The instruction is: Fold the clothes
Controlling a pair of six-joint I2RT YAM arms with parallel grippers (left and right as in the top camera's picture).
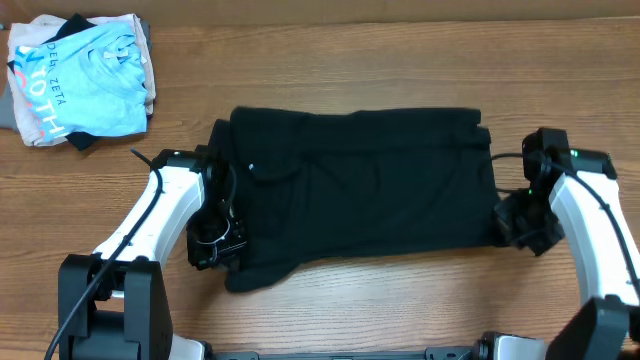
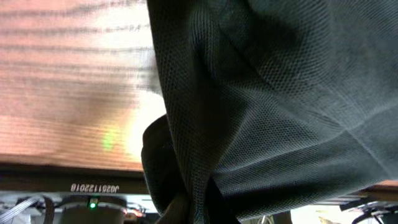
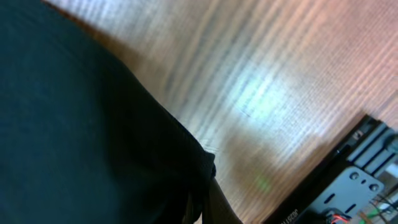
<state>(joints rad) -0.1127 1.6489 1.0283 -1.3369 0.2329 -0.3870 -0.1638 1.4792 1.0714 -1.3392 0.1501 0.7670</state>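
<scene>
On the wooden table, the black T-shirt lies with its front edge lifted; the left gripper and the right gripper each pinch its side edge.

Each arm has a smooth, rounded white shell with black joints at its ends. The left arm stands on a boxy black base near the tabletop's front-left corner, and a thin black cable runs along its white shell. The right arm, by the tabletop's right edge, has a small green light on its black upper joint. The left gripper and right gripper are black assemblies. In the left wrist view, a black bar bears white printed characters, with a green lamp beneath. In the right wrist view, a black plate shows round screws beside red and green wires.
</scene>
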